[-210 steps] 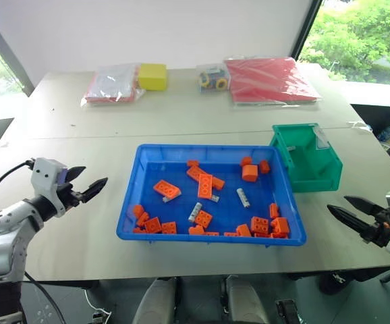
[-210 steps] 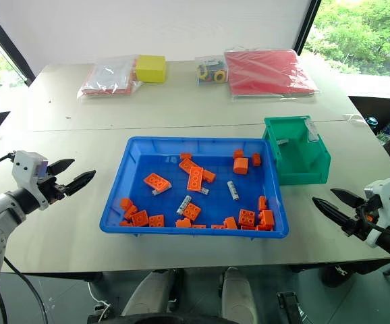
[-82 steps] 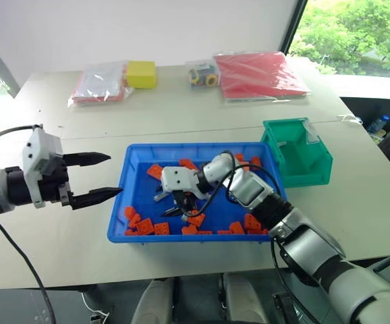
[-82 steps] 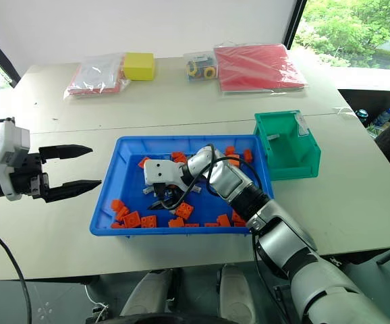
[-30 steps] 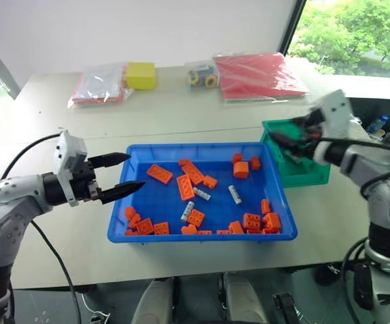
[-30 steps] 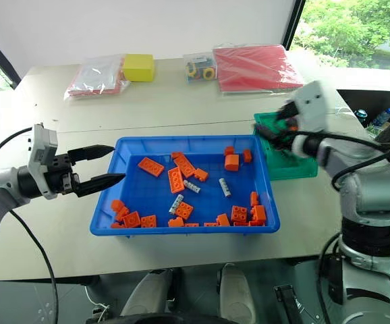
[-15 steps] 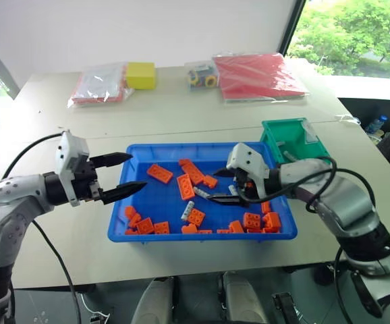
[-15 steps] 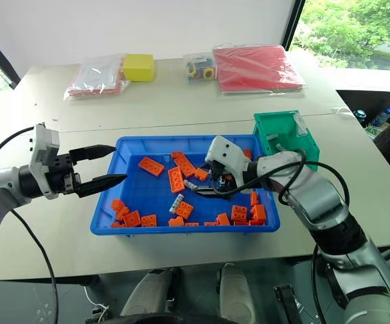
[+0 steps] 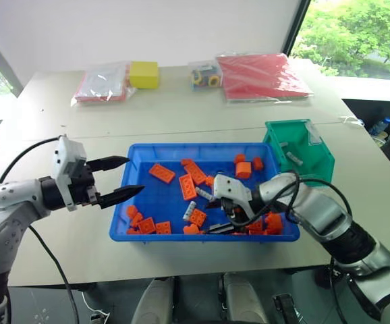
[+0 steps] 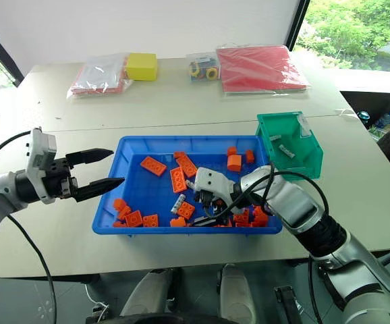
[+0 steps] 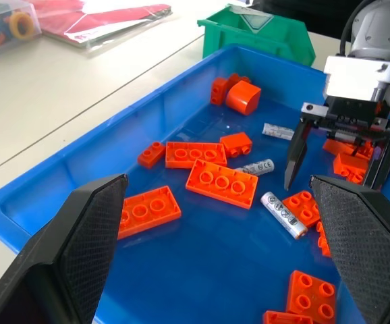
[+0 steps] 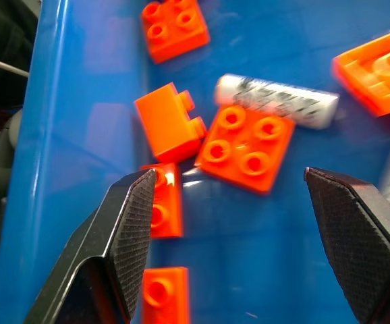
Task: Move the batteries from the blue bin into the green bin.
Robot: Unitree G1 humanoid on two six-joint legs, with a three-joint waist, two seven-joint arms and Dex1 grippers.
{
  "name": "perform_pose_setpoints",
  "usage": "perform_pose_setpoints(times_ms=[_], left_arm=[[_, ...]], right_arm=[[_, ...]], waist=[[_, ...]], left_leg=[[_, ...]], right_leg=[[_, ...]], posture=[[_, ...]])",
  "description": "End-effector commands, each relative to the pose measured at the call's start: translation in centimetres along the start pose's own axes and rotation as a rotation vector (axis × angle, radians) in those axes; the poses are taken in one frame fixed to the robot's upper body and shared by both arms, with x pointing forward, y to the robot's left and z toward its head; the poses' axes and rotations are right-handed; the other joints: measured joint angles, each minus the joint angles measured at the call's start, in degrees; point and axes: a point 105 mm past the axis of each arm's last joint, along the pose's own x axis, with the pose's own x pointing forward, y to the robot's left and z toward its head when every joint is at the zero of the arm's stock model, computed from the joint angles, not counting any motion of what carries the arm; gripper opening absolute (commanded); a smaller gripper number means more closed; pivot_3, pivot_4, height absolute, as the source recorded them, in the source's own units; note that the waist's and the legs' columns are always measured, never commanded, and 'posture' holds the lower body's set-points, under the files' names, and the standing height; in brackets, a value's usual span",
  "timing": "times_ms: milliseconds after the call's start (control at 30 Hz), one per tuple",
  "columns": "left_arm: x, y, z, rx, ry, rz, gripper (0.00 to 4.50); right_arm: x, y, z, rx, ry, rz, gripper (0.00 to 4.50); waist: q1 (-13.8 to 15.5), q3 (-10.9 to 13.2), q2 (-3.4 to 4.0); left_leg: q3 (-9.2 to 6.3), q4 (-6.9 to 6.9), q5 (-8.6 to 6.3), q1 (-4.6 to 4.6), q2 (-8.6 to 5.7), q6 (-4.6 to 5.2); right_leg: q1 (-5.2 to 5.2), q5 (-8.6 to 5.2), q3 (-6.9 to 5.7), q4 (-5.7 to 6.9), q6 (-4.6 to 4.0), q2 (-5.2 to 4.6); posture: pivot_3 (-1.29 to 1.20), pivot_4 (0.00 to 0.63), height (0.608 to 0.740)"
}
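Head views: blue bin (image 9: 135, 177) at table centre, holding orange bricks (image 9: 187, 186) and batteries (image 9: 189, 210); green bin (image 9: 301, 159) just beside its far right corner, two batteries inside. Left gripper (image 9: 123, 178) released, empty, by the bin's left rim. Right gripper (image 10: 208, 209) released, empty, inside the blue bin. Left wrist view: three batteries (image 11: 283, 215) among bricks near the right gripper (image 11: 335, 159). Right wrist view: one battery (image 12: 276, 100) touching a square brick (image 12: 245, 146), fingers (image 12: 131, 236) spread wide over them.
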Motion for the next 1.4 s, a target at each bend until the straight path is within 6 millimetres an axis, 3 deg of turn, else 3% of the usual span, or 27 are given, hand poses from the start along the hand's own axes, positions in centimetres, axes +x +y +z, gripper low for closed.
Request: perform_pose_setpoints(times_ms=[33,367,467,667,700,933,1033,1200,1300,1400], left_arm=[[-0.4,-0.1,1.3,0.062,-0.012,-0.004,4.5],[-0.4,0.9,2.0,0.085,-0.01,0.004,4.5],[-0.3,0.9,2.0,0.089,-0.012,0.003,4.5],[-0.2,1.4,2.3,0.099,-0.018,0.011,4.5],[-0.2,1.4,2.3,0.1,-0.019,0.012,4.5],[-0.2,1.6,2.3,0.103,-0.03,0.018,4.5],[0.0,1.8,2.2,0.104,-0.032,0.02,4.5],[0.3,1.9,2.3,0.111,-0.037,0.012,4.5],[0.4,2.0,2.5,0.117,-0.039,0.01,4.5],[0.4,2.1,2.7,0.121,-0.039,0.012,4.5]], right_arm=[[0.6,0.6,0.2,-0.029,-0.008,0.021,3.58],[2.3,-0.9,0.0,-0.012,-0.009,-0.035,3.58],[2.2,-1.0,-0.1,-0.013,-0.007,-0.041,2.78],[0.5,-1.1,0.1,-0.043,-0.007,-0.071,0.2],[-0.1,-1.1,0.2,-0.047,-0.007,-0.082,0.03],[-5.4,-1.1,-1.3,-0.034,0.039,-0.168,0.03],[-5.8,-1.4,-0.8,-0.031,0.002,-0.198,0.03],[-4.7,-2.2,1.5,-0.053,-0.063,-0.199,0.03],[-3.7,-2.6,3.5,-0.072,-0.1,-0.174,1.14],[-2.9,-3.1,5.0,-0.152,-0.11,-0.164,2.6]], waist=[[0.0,0.0,0.0],[-0.3,0.0,-0.04],[-0.2,0.0,-0.04],[0.1,0.0,-0.05],[0.1,0.0,-0.06],[0.2,0.0,-0.15],[-0.3,0.0,-0.18],[-0.1,0.1,-0.19],[-0.1,0.1,-0.22],[0.0,0.1,-0.23]], left_leg=[[0.0,0.0,0.0,0.0,0.0,0.0],[0.0,-0.03,0.0,0.07,0.01,0.0],[0.0,-0.03,0.0,0.11,0.01,0.0],[0.0,-0.03,0.0,0.23,0.0,-0.01],[-0.01,-0.03,0.0,0.22,-0.02,-0.01],[-0.01,-0.02,-0.01,0.21,-0.04,0.0],[0.01,-0.06,-0.01,0.21,0.01,0.0],[0.02,-0.11,-0.01,0.21,0.04,0.01],[0.02,-0.09,-0.01,0.21,0.03,0.01],[0.0,-0.11,-0.01,0.21,0.02,0.0]], right_leg=[[0.0,0.0,0.0,0.0,0.0,0.0],[0.02,0.0,-0.01,0.01,0.0,0.06],[0.07,0.0,-0.01,0.01,0.0,0.09],[0.22,0.0,-0.02,-0.02,0.0,0.07],[0.23,0.0,-0.03,-0.01,0.0,0.07],[0.27,-0.02,-0.05,-0.11,0.0,-0.04],[0.23,-0.02,-0.03,-0.11,-0.01,-0.02],[0.19,-0.01,-0.02,-0.09,0.0,0.02],[0.2,-0.01,-0.02,-0.09,0.0,0.02],[0.2,-0.01,-0.03,-0.09,0.0,0.02]], posture=[[0.0,0.15,0.735],[0.0,0.15,0.735],[0.0,0.15,0.735],[0.0,0.15,0.735],[0.0,0.15,0.735],[0.0,0.15,0.735],[0.0,0.15,0.735],[0.0,0.15,0.735],[0.0,0.15,0.735],[0.0,0.15,0.735]])
